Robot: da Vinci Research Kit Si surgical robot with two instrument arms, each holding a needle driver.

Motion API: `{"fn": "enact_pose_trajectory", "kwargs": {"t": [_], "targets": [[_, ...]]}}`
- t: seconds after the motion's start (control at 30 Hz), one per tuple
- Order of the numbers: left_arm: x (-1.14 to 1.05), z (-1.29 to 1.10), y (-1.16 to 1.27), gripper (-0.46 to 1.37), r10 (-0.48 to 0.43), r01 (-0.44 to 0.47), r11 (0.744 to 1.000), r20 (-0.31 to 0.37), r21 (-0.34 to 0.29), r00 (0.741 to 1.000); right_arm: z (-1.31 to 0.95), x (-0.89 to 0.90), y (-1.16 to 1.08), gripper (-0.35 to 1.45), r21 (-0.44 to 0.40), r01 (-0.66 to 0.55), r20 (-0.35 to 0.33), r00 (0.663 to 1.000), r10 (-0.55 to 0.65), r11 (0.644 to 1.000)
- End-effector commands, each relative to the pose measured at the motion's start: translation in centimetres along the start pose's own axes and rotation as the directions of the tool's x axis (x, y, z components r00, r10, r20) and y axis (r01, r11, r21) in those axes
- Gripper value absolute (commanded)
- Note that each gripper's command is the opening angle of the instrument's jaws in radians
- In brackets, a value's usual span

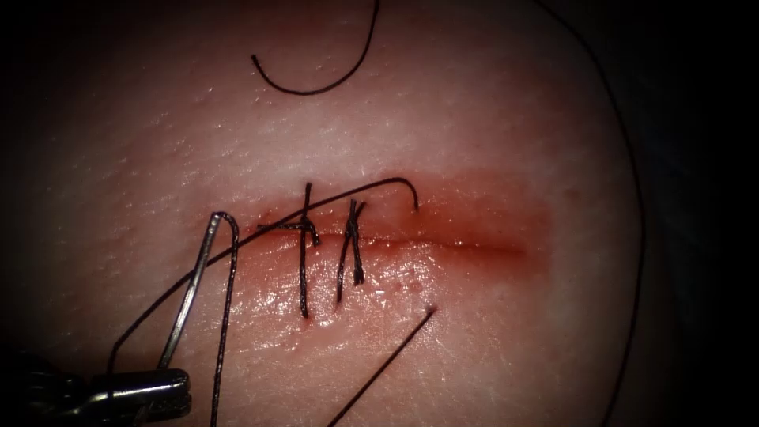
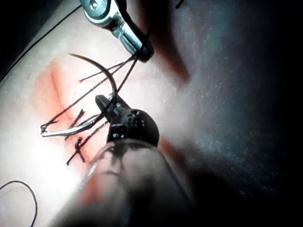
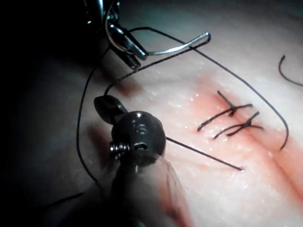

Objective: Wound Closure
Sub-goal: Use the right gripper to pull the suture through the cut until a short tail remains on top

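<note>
The left arm's metal tool (image 1: 175, 387) has its jaws closed on the thin, silvery curved steel needle (image 1: 190, 292). It grips the needle near the middle of its curve, and the point itself is hidden.

The needle is entirely out of the tissue, rising just left of the left end of the cut (image 1: 474, 245). That cut is a reddened horizontal line in the pale pink, glossy pork tissue (image 1: 474, 119). Fine black thread (image 1: 371, 183) runs down from the needle's blunt end, while another strand arches over two tied black stitches (image 1: 304, 245) before entering the tissue above the cut.

The right arm's dark tool (image 3: 104, 108) sits close to the strands.

The needle is probably stiff, light and slick, and likely to swivel if pinched at either end, so mid-curve seems the safest hold. The thread looks limp and easily snagged.
</note>
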Motion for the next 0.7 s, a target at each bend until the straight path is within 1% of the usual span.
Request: {"fn": "enact_pose_trajectory", "kwargs": {"t": [0.03, 0.07, 0.17, 0.2, 0.27, 0.3, 0.33, 0.43, 0.47, 0.5, 0.6, 0.67, 0.7], "targets": [[-0.01, 0.00, -0.01, -0.35, -0.001, 0.001, 1.000, 0.003, -0.002, 1.000, -0.02, -0.03, 0.02, -0.35, -0.006, -0.002, -0.024, 1.000, 0.001, 1.000], [-0.03, 0.00, -0.02, -0.35, -0.001, 0.001, 1.000, 0.005, -0.002, 1.000, -0.05, -0.05, 0.05, -0.11, -0.013, -0.006, -0.041, 0.999, 0.005, 1.000], [-0.08, 0.01, -0.04, -0.35, -0.003, 0.003, 1.000, 0.013, 0.001, 1.000, -0.16, -0.11, 0.12, 0.69, -0.031, 0.005, -0.047, 0.999, -0.007, 1.000], [-0.11, 0.02, -0.05, -0.35, -0.004, 0.004, 1.000, 0.015, 0.002, 1.000, -0.23, -0.14, 0.16, 0.84, -0.042, 0.021, -0.043, 0.999, -0.023, 0.999], [-0.16, 0.02, -0.08, -0.35, -0.006, 0.006, 1.000, 0.020, 0.003, 1.000, -0.36, -0.16, 0.23, 1.06, -0.053, 0.041, -0.040, 0.998, -0.043, 0.998], [-0.19, 0.02, -0.10, -0.35, -0.007, 0.007, 1.000, 0.022, 0.003, 1.000, -0.42, -0.17, 0.27, 1.14, -0.062, 0.055, -0.038, 0.998, -0.058, 0.997], [-0.23, 0.02, -0.13, -0.35, -0.008, 0.008, 1.000, 0.028, 0.002, 1.000, -0.56, -0.17, 0.32, 1.17, -0.075, 0.074, -0.046, 0.996, -0.077, 0.994], [-0.38, -0.03, -0.23, -0.35, -0.015, 0.014, 1.000, 0.044, 0.012, 0.999, -0.84, -0.14, 0.44, 1.23, -0.117, 0.093, -0.065, 0.993, -0.102, 0.989], [-0.41, -0.04, -0.25, -0.35, -0.017, 0.016, 1.000, 0.045, 0.018, 0.999, -0.89, -0.13, 0.46, 1.23, -0.122, 0.102, -0.070, 0.991, -0.111, 0.987], [-0.47, -0.08, -0.30, -0.35, -0.021, 0.019, 0.999, 0.053, 0.027, 0.998, -1.01, -0.12, 0.51, 1.21, -0.132, 0.107, -0.078, 0.990, -0.118, 0.985], [-0.62, -0.16, -0.41, -0.35, -0.034, 0.032, 0.999, 0.065, 0.038, 0.997, -1.25, -0.11, 0.61, 1.19, -0.153, 0.123, -0.090, 0.986, -0.138, 0.981], [-0.71, -0.23, -0.48, -0.35, -0.040, 0.036, 0.998, 0.072, 0.048, 0.997, -1.38, -0.12, 0.70, 1.18, -0.166, 0.133, -0.088, 0.985, -0.149, 0.977], [-0.78, -0.28, -0.52, -0.35, -0.043, 0.039, 0.998, 0.080, 0.056, 0.996, -1.47, -0.16, 0.78, 1.17, -0.178, 0.146, -0.081, 0.983, -0.162, 0.973]]}}
